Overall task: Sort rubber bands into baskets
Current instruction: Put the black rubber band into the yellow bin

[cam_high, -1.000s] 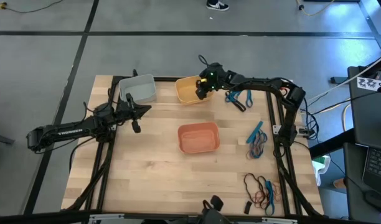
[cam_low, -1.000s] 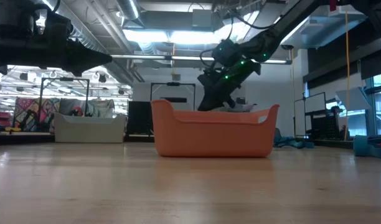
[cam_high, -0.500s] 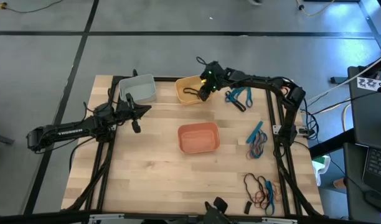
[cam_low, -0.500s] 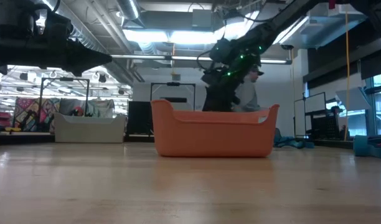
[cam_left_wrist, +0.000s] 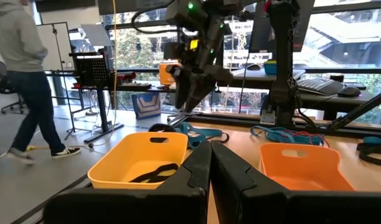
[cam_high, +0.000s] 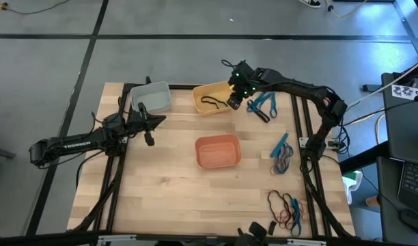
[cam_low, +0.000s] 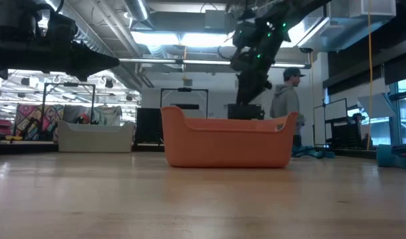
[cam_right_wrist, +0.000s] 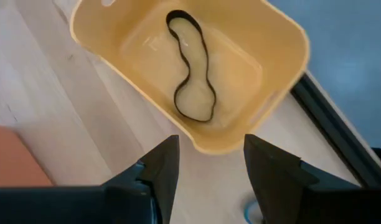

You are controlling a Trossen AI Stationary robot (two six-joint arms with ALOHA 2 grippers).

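Well, the right gripper point(cam_high: 234, 102) hangs with its fingers spread and empty just past the yellow basket's point(cam_high: 199, 96) rim. Below it one black rubber band point(cam_right_wrist: 192, 68) lies flat on the basket floor, a stretched loop running lengthwise. The left gripper point(cam_high: 149, 138) sits pinched shut near the grey basket point(cam_high: 152, 91). The salmon basket point(cam_high: 218, 151) rests mid-table on pale wood point(cam_high: 161, 184); a person point(cam_low: 287, 99) walks behind.
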